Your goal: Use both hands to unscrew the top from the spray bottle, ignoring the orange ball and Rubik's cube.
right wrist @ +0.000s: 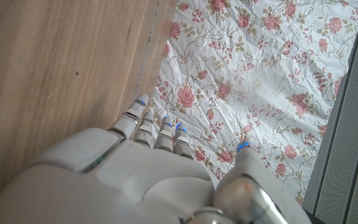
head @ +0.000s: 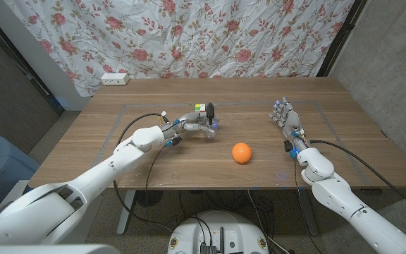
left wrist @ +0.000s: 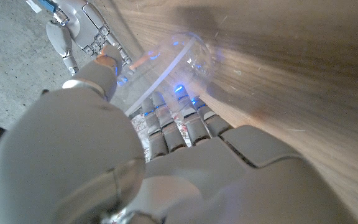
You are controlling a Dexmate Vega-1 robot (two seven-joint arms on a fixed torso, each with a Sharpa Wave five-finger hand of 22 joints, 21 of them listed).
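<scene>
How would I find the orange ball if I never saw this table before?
Look at the wooden table in front of the flowery curtain. Near its middle, toward the front edge, sits the orange ball, alone between the two robot arms. It is the only round, bright orange thing there.

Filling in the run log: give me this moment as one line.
left hand: grips spray bottle | right hand: open, apart | top: still on | orange ball: untouched | Rubik's cube: behind bottle

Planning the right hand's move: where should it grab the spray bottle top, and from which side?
Grip the black top, coming from the robot's right. The left hand already wraps the clear spray bottle body, so only the top end sticks out, pointing toward the far side. The right hand is open, with the orange ball nearer the front.
</scene>
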